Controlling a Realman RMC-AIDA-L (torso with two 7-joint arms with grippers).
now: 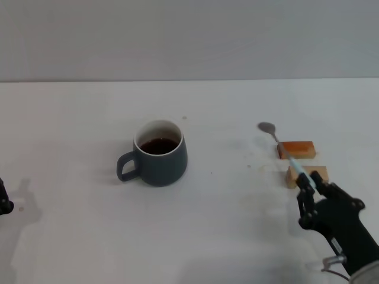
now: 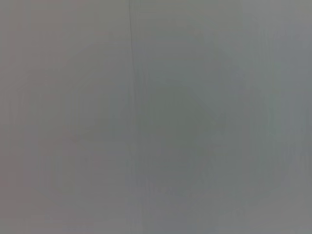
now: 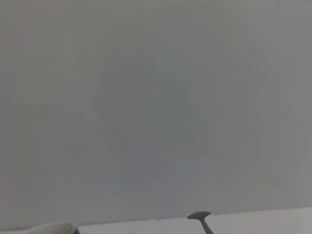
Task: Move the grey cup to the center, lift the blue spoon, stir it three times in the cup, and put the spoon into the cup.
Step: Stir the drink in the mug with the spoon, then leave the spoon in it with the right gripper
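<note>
The blue spoon (image 1: pixel 288 155) is over the right of the counter (image 1: pixel 237 236), its handle held up above two small wooden blocks (image 1: pixel 301 161), its metal bowl on the far side. It looks light, thin, stiff and probably slippery, so the raised handle end is the best place to take it. The right gripper (image 1: pixel 308 184) is at that near end, jaws closed on the handle as far as I can judge. The grey cup (image 1: pixel 159 153), with dark liquid, stands near the center; it may spill. The left gripper (image 1: pixel 3 201) waits at the left edge; I cannot tell its jaws.
</note>
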